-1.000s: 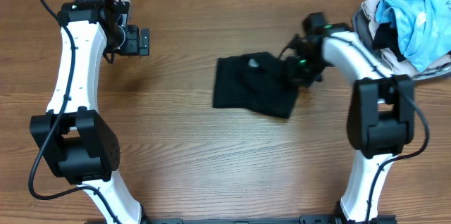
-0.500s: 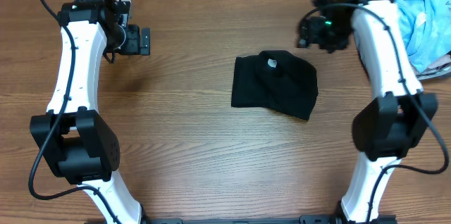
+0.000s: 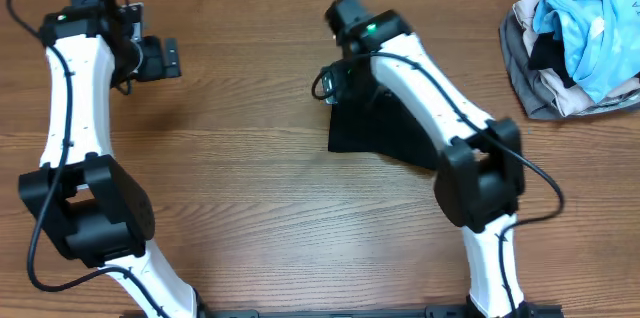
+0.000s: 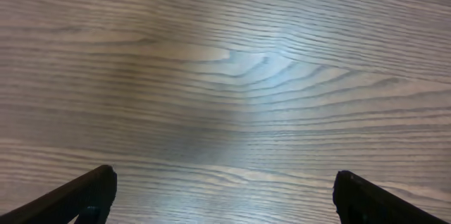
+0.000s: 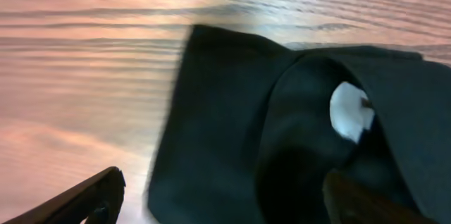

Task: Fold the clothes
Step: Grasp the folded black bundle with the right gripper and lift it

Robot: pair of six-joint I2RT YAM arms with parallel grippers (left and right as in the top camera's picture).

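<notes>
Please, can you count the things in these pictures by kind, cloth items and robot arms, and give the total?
Folded black garment: 1
Heap of mixed clothes: 1 (its separate pieces cannot be counted)
Robot arms: 2, the left arm and the right arm
Total: 4

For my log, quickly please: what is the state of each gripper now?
Left gripper: open, holding nothing, over the wooden table.
Right gripper: open, holding nothing, above the black garment.
</notes>
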